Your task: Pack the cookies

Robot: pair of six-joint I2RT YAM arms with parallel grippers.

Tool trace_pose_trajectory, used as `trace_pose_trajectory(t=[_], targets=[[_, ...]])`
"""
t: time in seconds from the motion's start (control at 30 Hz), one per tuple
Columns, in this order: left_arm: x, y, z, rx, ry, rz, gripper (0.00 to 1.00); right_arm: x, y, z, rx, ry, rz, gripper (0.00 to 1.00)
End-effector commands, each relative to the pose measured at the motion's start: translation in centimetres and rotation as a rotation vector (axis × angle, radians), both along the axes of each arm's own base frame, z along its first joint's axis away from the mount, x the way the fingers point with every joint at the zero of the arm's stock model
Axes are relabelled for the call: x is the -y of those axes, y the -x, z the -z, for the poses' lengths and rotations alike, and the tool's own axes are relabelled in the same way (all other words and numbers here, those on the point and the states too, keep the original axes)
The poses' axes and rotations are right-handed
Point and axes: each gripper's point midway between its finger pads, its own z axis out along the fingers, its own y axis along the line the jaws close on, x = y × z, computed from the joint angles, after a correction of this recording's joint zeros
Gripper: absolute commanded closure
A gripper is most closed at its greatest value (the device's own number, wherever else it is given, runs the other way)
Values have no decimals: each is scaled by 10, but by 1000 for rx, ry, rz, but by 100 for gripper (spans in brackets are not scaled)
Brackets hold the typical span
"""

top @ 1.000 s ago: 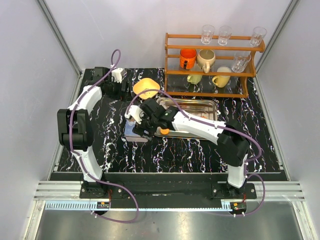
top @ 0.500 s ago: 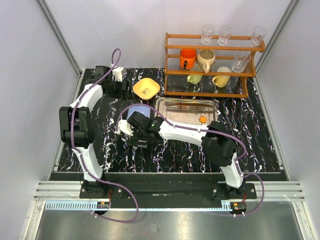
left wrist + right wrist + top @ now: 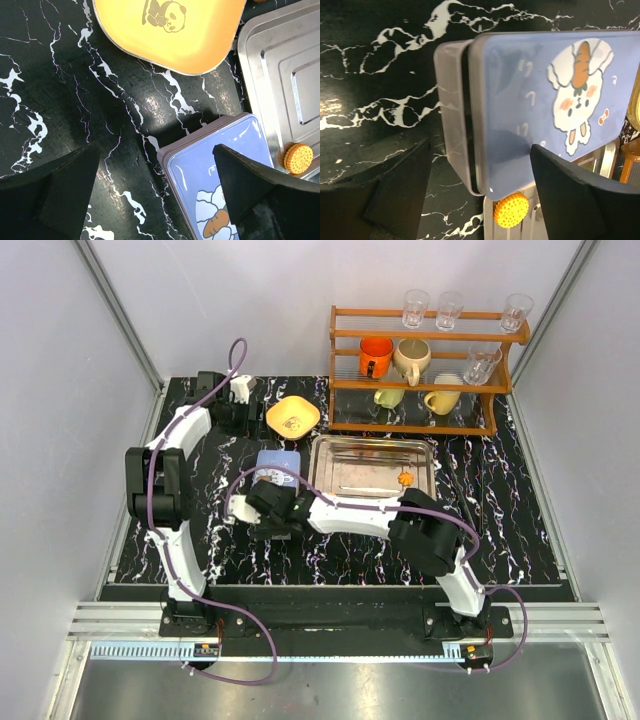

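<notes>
A box with a blue rabbit-print lid point(image 3: 277, 464) point(image 3: 535, 100) point(image 3: 220, 190) lies left of the metal tray point(image 3: 372, 452). The lid sits slightly ajar on its grey base point(image 3: 451, 110). One orange cookie point(image 3: 511, 210) point(image 3: 298, 157) lies at the tray's edge against the box. Another cookie point(image 3: 405, 478) lies at the tray's right side. My right gripper point(image 3: 262, 502) point(image 3: 480, 165) is open just in front of the box, holding nothing. My left gripper point(image 3: 245, 415) point(image 3: 156, 165) is open above the table between the bowl and the box, also holding nothing.
A yellow panda bowl point(image 3: 292, 417) point(image 3: 170, 30) stands behind the box. A wooden rack point(image 3: 420, 370) with mugs and glasses fills the back right. Grey walls close in both sides of the black marbled table point(image 3: 340, 550).
My right gripper has pulled back from over the box toward the near left, uncovering the blue lid. The left arm has shifted only slightly.
</notes>
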Motion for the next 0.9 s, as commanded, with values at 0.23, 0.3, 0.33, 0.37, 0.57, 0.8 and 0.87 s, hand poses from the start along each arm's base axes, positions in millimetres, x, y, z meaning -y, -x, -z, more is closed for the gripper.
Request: trace_pose_trajectory(t=[0.23,0.3,0.33,0.37,0.57,0.8,0.87], targets=[[13,-14,-11,38,14,9,1,-5,11,20,146,48,-25,24],[14,-13,-10,35,14,12,1,-5,14,22,143,50,-25,27],[14,-13,-10,35,14,12,1,-6,17,23,144,49,-29,28],[15,-13,-10,34,15,12,1,-5,17,24,145,49,-30,30],[18,-10,-8,27,15,17,1,-5,23,33,154,69,-33,39],[18,-8,-7,25,11,17,1,-4,32,41,153,89,-39,47],[18,-7,-7,22,13,16,1,-3,32,43,158,96,-40,49]])
